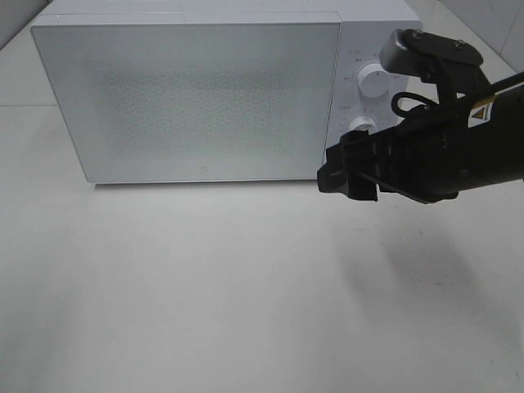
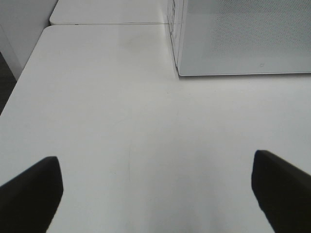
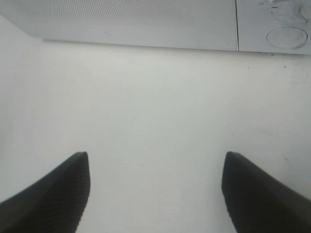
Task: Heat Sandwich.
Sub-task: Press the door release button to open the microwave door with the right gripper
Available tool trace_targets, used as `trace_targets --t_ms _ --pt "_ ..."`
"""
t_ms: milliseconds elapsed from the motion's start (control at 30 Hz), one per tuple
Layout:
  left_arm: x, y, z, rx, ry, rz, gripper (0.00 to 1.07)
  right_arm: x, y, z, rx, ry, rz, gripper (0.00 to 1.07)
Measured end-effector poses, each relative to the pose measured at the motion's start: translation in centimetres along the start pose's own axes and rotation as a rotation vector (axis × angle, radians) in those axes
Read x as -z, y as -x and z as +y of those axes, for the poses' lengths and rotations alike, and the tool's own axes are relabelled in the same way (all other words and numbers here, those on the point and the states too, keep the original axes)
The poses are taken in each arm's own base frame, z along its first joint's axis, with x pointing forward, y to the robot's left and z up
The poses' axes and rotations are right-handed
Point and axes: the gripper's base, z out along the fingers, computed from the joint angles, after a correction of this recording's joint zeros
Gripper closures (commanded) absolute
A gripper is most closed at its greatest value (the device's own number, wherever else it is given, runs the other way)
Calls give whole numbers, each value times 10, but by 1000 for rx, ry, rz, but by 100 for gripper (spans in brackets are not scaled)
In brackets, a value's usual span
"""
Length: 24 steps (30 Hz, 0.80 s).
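The sandwich is out of view in every frame. A white microwave [image 1: 188, 94] stands at the back of the table with its frosted door shut. My right gripper [image 1: 348, 176] hovers above the table in front of the microwave's control panel, below its lower knob [image 1: 360, 124]. In the right wrist view my right gripper [image 3: 155, 160] is open with only bare table between the fingers, facing the door's bottom edge [image 3: 136, 19]. My left gripper [image 2: 155, 162] is also open and empty, low over the table, with the microwave's left corner [image 2: 243, 36] ahead of it.
The white table [image 1: 205, 286] extends in front of the microwave. An upper knob [image 1: 374, 83] sits on the control panel. A seam between two tabletops [image 2: 107, 23] runs past the microwave's left side. The table's left edge [image 2: 22, 73] drops off to a dark floor.
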Motion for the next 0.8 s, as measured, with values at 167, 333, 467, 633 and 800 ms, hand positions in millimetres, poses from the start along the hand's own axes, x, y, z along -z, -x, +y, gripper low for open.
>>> trace_targets --t_ms 167,333,467,633,800 --pt "0 0 0 0 0 0 5 14 5 -1 157 -61 99 33" --pt "0 0 0 0 0 0 5 34 7 -3 220 -111 127 33" --pt "0 0 0 0 0 0 5 51 4 -4 234 -129 129 33" --pt "0 0 0 0 0 0 5 75 -1 -4 239 -135 123 33" --pt "0 0 0 0 0 0 5 98 -8 -6 246 -146 115 33"
